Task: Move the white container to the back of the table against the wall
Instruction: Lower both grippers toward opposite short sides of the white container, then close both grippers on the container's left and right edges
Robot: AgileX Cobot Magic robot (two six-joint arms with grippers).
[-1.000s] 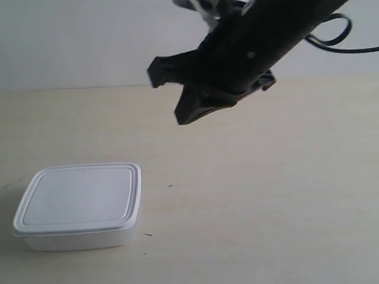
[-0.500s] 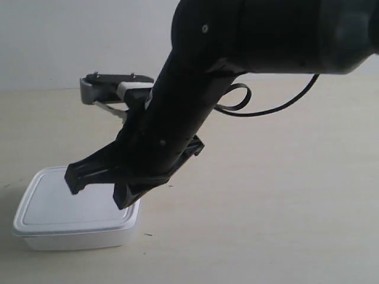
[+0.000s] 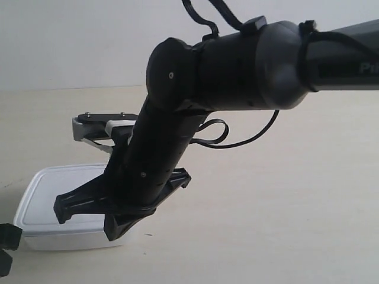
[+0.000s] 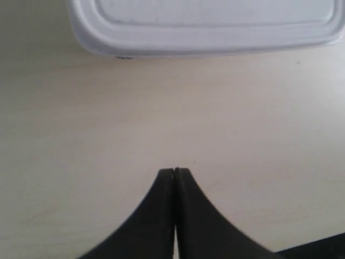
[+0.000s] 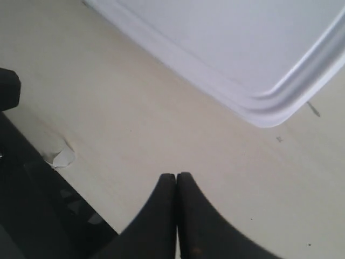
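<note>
On arm (image 3: 237, 65) near white container (image 3: 44, 189): lettering "Pi", cut off.

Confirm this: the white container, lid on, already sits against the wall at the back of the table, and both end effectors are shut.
One point is wrong: the exterior view shows the white container out on the table, far from the wall. The rest holds: lid on, left end effector and right end effector shut.
</note>
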